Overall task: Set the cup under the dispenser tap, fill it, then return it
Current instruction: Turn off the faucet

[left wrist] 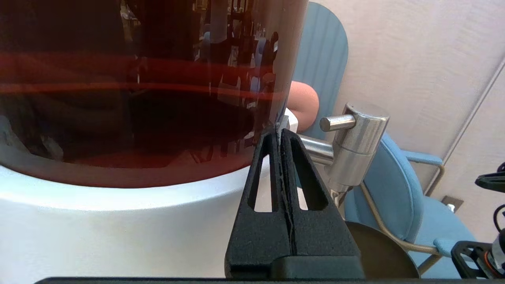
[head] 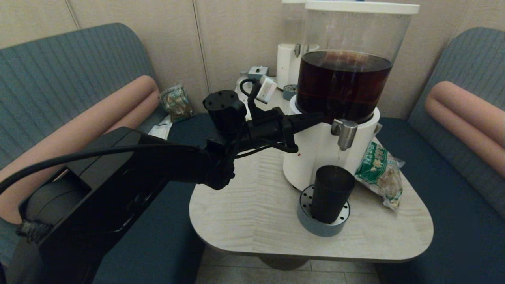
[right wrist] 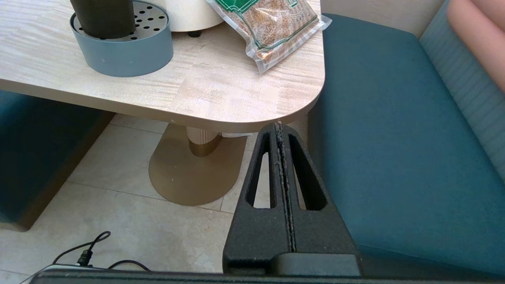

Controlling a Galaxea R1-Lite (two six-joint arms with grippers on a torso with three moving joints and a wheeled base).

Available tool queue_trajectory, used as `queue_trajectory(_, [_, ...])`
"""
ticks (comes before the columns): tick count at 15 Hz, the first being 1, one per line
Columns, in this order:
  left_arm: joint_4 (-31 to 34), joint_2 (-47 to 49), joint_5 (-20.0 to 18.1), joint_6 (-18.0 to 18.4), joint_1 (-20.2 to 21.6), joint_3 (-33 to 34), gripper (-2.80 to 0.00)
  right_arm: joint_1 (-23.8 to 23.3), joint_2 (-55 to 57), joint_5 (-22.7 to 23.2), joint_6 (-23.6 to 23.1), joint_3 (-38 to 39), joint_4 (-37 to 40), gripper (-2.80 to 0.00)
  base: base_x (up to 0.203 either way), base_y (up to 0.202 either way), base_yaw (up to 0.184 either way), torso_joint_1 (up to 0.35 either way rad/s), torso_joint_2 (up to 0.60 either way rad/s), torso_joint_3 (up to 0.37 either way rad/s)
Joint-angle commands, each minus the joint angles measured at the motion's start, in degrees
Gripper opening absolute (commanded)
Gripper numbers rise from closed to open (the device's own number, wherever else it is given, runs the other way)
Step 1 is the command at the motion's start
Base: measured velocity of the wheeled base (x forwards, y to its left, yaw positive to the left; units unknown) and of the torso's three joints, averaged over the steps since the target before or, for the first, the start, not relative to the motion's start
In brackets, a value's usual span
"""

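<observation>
Our left gripper [head: 317, 116], fingers clenched on nothing, points at the brushed-steel dispenser tap [head: 345, 133]; below it stands the dark tapered plastic cup [head: 331, 193]; our right gripper [right wrist: 279, 128], likewise clenched, hangs beneath the table edge

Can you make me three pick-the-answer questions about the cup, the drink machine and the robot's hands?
1. Where does the cup stand?
A. on the grey drip tray under the dispenser tap
B. on the sofa
C. in a gripper

2. What colour is the liquid in the big tank?
A. clear
B. dark brown
C. green

3. How are the left gripper's fingers?
A. wide open
B. shut on the cup
C. shut, empty

Answers: A, the cup sits on the holed tray below the spout; B, the tank looks dark brown; C, the fingers meet beside the tap, holding nothing.
</observation>
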Motion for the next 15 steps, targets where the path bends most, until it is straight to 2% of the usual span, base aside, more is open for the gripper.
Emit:
queue_trajectory(1, [-0.4, -0.1, -0.2, -0.1, -0.4, 0.0, -2.80, 0.0, 0.1, 0.0, -0.1, 0.0, 0.0, -2.80, 0.000, 0.000, 0.000, 0.000, 0.00, 0.000])
queue_trajectory(15, [-0.2, -1.5, 1.2, 0.0, -3.5, 0.6, -2.80, 0.0, 0.1, 0.0, -0.1, 0.0, 0.0, -2.80, 0.000, 0.000, 0.000, 0.000, 0.00, 0.000])
